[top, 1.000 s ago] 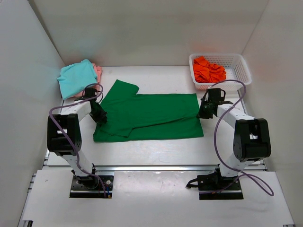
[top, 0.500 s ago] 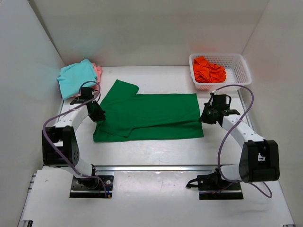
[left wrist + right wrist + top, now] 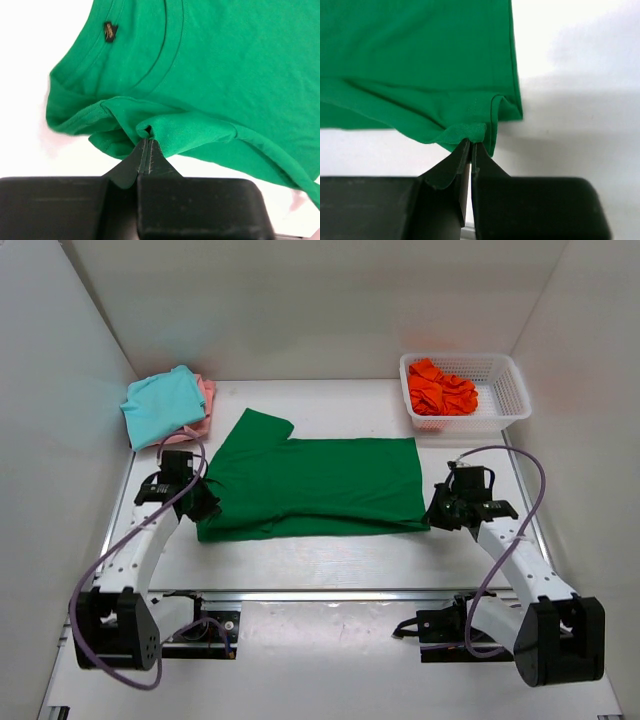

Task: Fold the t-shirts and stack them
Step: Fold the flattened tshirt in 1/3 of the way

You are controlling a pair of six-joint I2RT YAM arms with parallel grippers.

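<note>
The dark green t-shirt point(image 3: 315, 483) lies spread across the table's middle, one sleeve pointing back left. My left gripper point(image 3: 203, 503) is shut on its left edge near the collar point(image 3: 146, 131). My right gripper point(image 3: 437, 514) is shut on its right hem corner point(image 3: 470, 132). Both pinched edges are lifted slightly and drawn toward the near side. The teal t-shirt point(image 3: 162, 404) lies on the pale pink t-shirt point(image 3: 206, 392) at the back left. The bright orange t-shirt point(image 3: 440, 387) is crumpled in the basket.
The white mesh basket point(image 3: 508, 390) stands at the back right. White walls close in the left, back and right sides. A metal rail point(image 3: 330, 594) runs along the table's near edge, by the arm bases.
Both grippers have pulled toward the near edge, dragging the green shirt's left and right edges with them. The shirt's near fold has narrowed.
</note>
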